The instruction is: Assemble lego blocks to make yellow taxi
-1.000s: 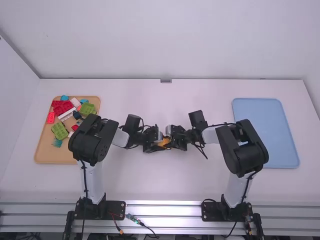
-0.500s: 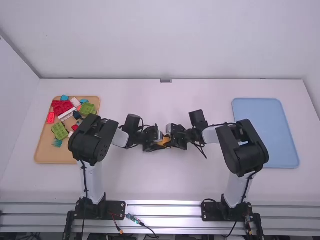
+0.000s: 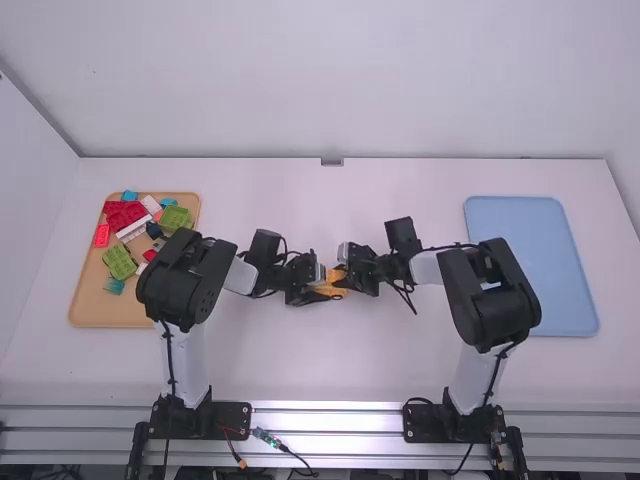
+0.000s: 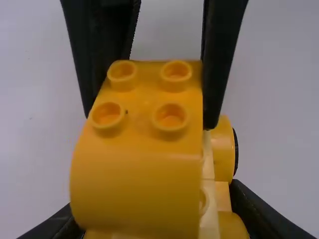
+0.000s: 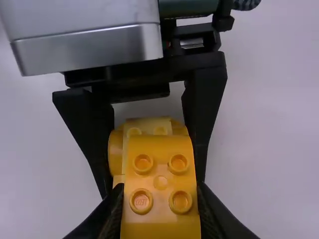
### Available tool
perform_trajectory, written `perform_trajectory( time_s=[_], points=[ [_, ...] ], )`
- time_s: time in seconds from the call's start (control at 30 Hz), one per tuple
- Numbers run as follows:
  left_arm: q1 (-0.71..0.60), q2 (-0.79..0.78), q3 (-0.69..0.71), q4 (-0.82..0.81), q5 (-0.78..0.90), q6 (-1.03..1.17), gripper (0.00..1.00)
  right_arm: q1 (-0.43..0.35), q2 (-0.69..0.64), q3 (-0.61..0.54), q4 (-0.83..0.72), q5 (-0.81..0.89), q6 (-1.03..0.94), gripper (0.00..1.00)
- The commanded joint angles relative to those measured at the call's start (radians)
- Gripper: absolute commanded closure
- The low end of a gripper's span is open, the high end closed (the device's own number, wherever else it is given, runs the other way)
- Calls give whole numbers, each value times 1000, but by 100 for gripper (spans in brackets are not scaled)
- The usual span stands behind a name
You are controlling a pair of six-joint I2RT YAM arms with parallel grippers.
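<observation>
"Listing from the left: what lies left of the yellow assembly [image 4: 134, 184]?"

"Well left of it, the tan tray [image 3: 90, 302] holds red blocks [image 3: 125, 214] and green blocks [image 3: 120, 262]. The left arm [image 3: 183, 280] overhangs that tray's right side."

"State of the tools?"

"The left gripper [image 3: 320, 288] is closed on the assembly from its left side; the right gripper [image 3: 345, 276] is closed on the assembly's studded, curved yellow part. Each obstructs approach from its side."

"And right of the assembly?"

"The right arm [image 3: 490, 300], crossing the left edge of the blue tray [image 3: 530, 265]."

"Edges and working room?"

"The white table [image 3: 330, 360] extends beyond and nearer than the assembly, between the trays. The wall [image 3: 330, 80] bounds the far side; metal rails [image 3: 325, 419], the near side."
</observation>
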Motion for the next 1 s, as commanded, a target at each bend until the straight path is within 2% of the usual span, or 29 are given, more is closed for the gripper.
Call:
perform_trajectory(
  time_s=[0.0, 0.27, 0.5, 0.97],
  points=[
    [0, 26, -27, -23, -120, 44, 99, 1, -25, 13, 0, -53, -5, 100],
    [0, 26, -27, -22, -120, 44, 98, 18, -26, 19, -10, -63, -4, 100],
    [0, 26, -25, -14, -120, 44, 98, 61, -26, 19, -29, 42, 8, 100],
    [0, 26, -25, -18, -120, 43, 98, 61, -26, 4, -18, 112, 6, 100]
  ],
)
